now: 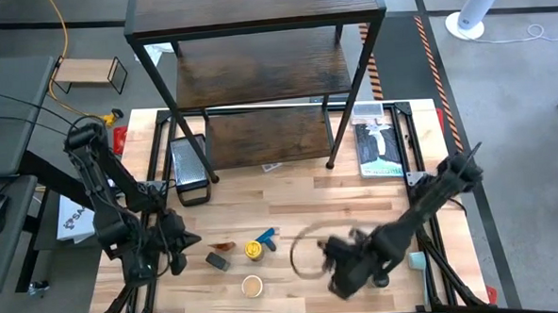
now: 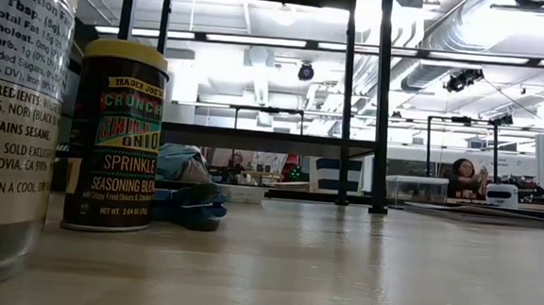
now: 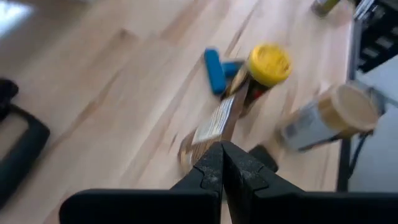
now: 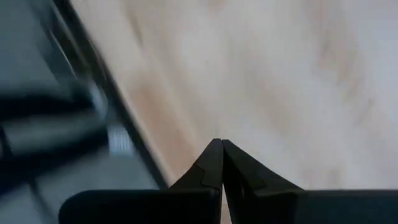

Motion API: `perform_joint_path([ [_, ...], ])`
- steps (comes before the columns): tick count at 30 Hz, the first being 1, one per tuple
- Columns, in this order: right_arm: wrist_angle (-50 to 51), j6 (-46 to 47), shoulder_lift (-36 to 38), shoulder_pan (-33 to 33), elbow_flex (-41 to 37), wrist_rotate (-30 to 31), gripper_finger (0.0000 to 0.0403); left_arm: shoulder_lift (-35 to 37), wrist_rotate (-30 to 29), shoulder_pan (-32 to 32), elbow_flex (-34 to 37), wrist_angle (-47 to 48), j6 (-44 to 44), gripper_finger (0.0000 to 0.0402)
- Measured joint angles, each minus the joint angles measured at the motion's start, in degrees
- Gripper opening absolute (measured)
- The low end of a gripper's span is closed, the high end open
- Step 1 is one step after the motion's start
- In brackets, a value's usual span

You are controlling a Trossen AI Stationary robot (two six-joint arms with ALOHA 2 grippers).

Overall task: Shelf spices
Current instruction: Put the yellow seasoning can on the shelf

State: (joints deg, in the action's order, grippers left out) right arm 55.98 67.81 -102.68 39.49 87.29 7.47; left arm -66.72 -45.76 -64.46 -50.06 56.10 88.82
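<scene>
Both end effectors, left (image 1: 184,244) and right (image 1: 332,258), we see pressed together, flanking the jars (image 1: 253,249) at 9 and 3 o'clock.

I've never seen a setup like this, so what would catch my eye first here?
Probably the big dark shelf towering over the far side of the table, its boards bare. Next, the little cluster of spices near the front edge: a yellow-lidded jar, a tan-lidded jar, a small dark box. Two dark arms flank them, the left gripper and right gripper both shut, holding nothing.
</scene>
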Motion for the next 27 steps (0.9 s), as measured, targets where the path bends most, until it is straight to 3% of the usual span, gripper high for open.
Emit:
perform_joint_path([
  [4, 6.7, 1.9, 6.1, -1.9, 0.3, 16.9, 0.0000, 2.6, -2.9, 1.3, -3.6, 7.6, 0.0, 0.0000],
  [7, 13.9, 6.6, 10.4, -3.6, 0.2, 27.3, 0.0000, 4.4, -8.8, 2.7, -7.1, 12.1, -0.1, 0.0000],
  [10, 17.5, 7.9, 13.5, -5.3, -0.1, 34.4, 0.0000, 5.2, -13.7, 4.3, -9.8, 14.0, -2.7, 0.0000],
  [15, 18.0, -0.2, 16.7, -8.2, -0.1, 33.9, 0.0000, 5.0, -13.0, 7.0, -10.4, 14.4, -5.4, 0.0000],
  [21, 17.2, -1.9, 16.9, -9.1, -0.1, 32.7, 0.0000, 4.9, -11.3, 7.6, -10.4, 14.1, -5.5, 0.0000],
  [23, 15.2, -3.3, 16.8, -9.4, -0.1, 30.7, 0.0000, 4.9, -6.8, 7.6, -10.4, 12.0, -6.4, 0.0000],
  [27, 10.6, -9.6, 16.7, -10.3, -0.1, 28.3, 0.0000, 4.9, 11.3, 7.6, -10.4, 5.3, -16.8, 0.0006],
])
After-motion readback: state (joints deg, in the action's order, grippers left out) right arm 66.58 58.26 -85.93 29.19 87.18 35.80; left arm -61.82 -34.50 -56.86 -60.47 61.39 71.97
